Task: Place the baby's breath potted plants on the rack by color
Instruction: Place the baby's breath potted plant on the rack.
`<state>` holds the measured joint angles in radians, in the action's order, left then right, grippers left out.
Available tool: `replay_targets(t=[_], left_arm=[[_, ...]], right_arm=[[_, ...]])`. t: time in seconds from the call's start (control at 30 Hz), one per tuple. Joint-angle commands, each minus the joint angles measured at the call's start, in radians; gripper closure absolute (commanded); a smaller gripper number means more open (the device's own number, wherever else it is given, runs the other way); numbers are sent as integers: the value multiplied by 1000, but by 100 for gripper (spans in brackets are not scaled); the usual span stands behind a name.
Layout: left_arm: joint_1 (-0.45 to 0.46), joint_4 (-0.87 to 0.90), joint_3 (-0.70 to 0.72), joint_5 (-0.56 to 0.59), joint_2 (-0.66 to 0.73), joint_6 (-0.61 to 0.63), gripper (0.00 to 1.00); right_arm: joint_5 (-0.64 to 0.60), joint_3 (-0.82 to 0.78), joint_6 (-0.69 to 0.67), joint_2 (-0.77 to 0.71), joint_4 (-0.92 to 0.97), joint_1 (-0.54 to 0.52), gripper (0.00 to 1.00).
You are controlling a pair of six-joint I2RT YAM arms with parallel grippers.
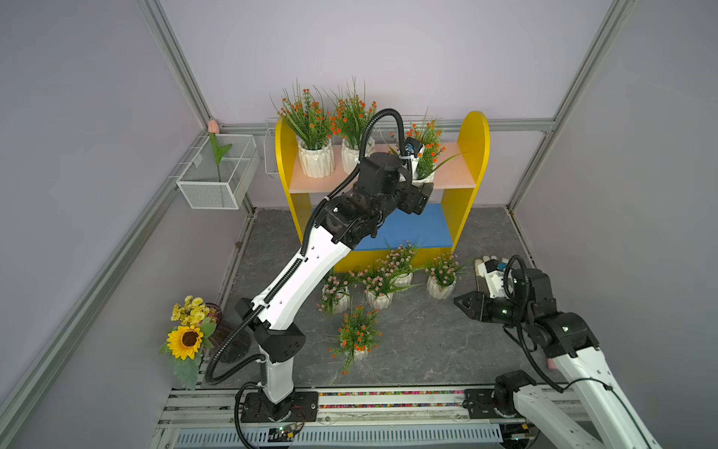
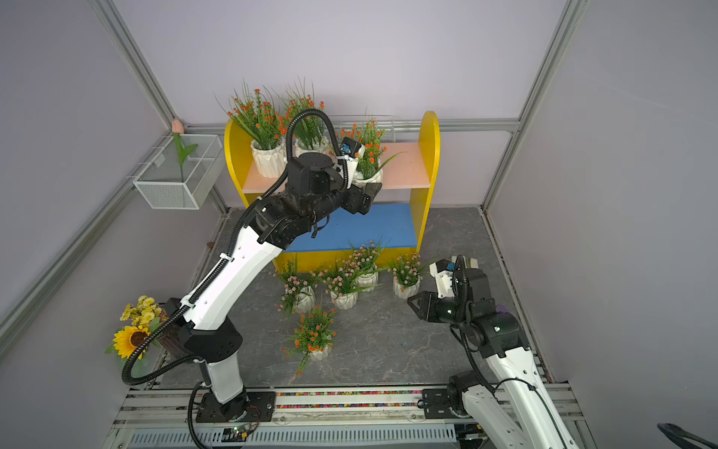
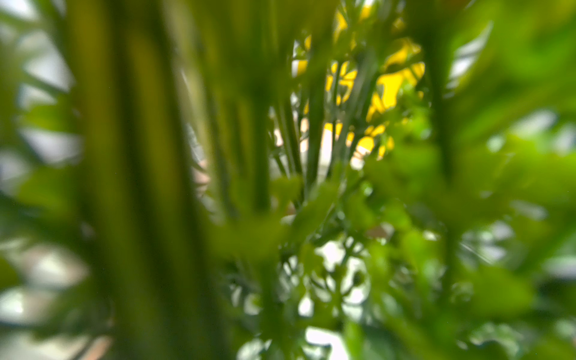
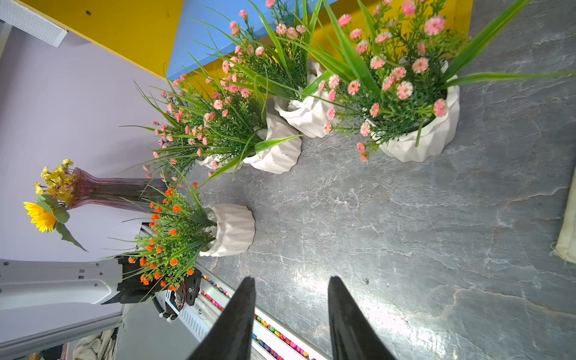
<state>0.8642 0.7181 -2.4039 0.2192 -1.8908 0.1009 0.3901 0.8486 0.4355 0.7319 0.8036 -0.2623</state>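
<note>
Pots (image 4: 427, 137) like these look hard and bottom-heavy to me, and I think one could chip if it falls. The green sprigs are soft and bendy, so I would pinch a pot by its ribbed sides under the rim, never by the leaves. Three orange plants (image 1: 311, 124) stand on the pink upper board (image 1: 454, 171) of the rack (image 1: 476, 147), and my left tool (image 1: 415, 169) is right at the third orange plant (image 1: 429, 155). Leaves and the wrist hide its jaws, and the left wrist view is only green blur, so I cannot tell if it grips the pot. The last orange plant (image 1: 357, 336) and four pink plants (image 1: 379, 283) stand on the tabletop (image 1: 427, 342) before the rack. My right tool (image 4: 292, 280) is open and empty, near the pink ones. My left arm (image 1: 307, 268) covers part of the blue lower board (image 1: 419, 229).
</note>
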Motion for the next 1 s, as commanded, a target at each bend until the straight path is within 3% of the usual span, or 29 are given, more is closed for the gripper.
replay_targets(t=[0.0, 0.6, 0.97], left_arm=[[-30, -32, -106, 13, -31, -20, 76], [-109, -91, -182, -26, -127, -72, 75], [-126, -89, -216, -23, -189, -89, 59]], right_arm=[[7, -8, 14, -7, 20, 5, 58], [-13, -1, 11, -39, 60, 4, 58], [-19, -1, 11, -42, 62, 5, 56]])
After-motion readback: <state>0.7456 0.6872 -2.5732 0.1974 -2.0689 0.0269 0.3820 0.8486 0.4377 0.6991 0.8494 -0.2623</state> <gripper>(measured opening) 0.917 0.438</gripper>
